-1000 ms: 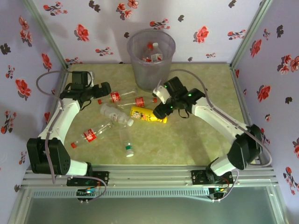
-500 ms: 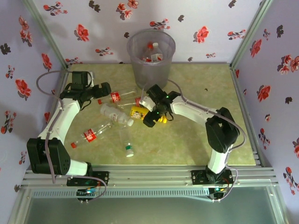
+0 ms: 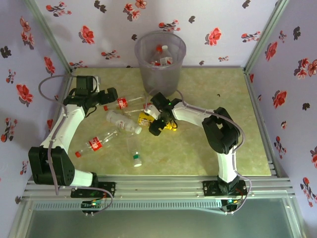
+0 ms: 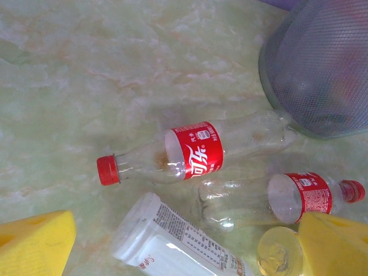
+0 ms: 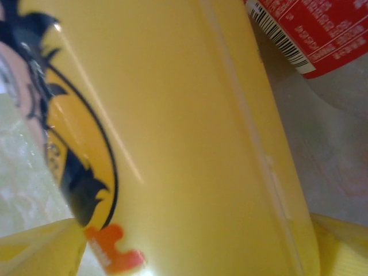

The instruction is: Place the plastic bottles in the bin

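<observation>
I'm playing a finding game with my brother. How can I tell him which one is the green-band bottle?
Find the tall grey bin at the back of the table, then come forward past the bottles lying in front of it. The clear bottle nearest the front, between the two arms, is it: no red label, and the only green band.

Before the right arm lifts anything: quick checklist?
1. Right gripper straddles yellow bottle: ok.
2. Grip closed on it: not yet.
3. Neighbours clear: not ok, red-label bottle lies close beside it.
4. Bin upright, room inside: ok.
5. Left gripper open, away from the yellow bottle: ok.
</observation>
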Controlling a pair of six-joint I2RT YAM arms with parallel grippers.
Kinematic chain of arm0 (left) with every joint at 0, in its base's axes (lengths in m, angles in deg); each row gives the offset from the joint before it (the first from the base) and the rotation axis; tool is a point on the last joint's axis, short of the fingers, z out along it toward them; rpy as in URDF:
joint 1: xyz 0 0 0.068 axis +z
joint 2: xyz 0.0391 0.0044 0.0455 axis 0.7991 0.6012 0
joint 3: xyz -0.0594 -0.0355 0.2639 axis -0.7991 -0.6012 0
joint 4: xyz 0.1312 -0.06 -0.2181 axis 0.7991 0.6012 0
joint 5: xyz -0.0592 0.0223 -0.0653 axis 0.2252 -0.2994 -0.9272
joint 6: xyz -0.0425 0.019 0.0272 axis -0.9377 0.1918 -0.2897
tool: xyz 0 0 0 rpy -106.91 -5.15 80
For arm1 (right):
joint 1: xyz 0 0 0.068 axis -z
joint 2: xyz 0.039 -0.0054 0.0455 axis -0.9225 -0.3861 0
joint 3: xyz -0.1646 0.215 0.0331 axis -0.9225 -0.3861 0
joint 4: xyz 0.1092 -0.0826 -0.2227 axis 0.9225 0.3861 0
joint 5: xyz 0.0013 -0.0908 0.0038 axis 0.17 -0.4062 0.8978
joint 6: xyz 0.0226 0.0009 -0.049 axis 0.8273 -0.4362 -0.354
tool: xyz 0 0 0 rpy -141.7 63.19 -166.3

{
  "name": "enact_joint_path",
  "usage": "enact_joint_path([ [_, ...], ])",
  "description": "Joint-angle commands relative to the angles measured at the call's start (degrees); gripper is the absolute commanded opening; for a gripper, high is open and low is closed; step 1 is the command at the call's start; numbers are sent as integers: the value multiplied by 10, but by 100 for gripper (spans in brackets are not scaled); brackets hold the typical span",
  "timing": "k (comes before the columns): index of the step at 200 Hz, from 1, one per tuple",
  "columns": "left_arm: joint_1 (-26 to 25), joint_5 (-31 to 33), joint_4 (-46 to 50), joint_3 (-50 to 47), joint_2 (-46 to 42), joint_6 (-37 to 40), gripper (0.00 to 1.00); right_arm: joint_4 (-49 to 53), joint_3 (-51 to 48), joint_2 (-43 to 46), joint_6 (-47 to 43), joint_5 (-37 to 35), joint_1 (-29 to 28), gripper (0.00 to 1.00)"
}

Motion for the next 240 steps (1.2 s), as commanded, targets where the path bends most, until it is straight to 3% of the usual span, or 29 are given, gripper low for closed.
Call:
enact_joint_path([
  [1, -5, 6, 5, 17, 1, 13, 100, -16, 11, -10, 12, -11, -3, 92],
  [75, -5, 6, 6, 17, -1, 13, 100, -20, 5, -19, 11, -21, -3, 79],
  [91, -5, 6, 5, 17, -1, 14, 100, -18, 4, -17, 10, -22, -3, 71],
  [111, -5, 6, 5, 17, -2, 13, 100, -17, 0, -9, 8, -21, -3, 68],
  [127, -5, 5, 5, 18, -2, 14, 100, -14, -3, -3, 6, -22, -4, 58],
  [186, -5, 6, 5, 17, -1, 13, 100, 23, -10, 36, -1, -2, -8, 54],
  [240, -5, 7, 5, 17, 1, 13, 100, 69, -29, 173, 9, 39, -12, 50],
])
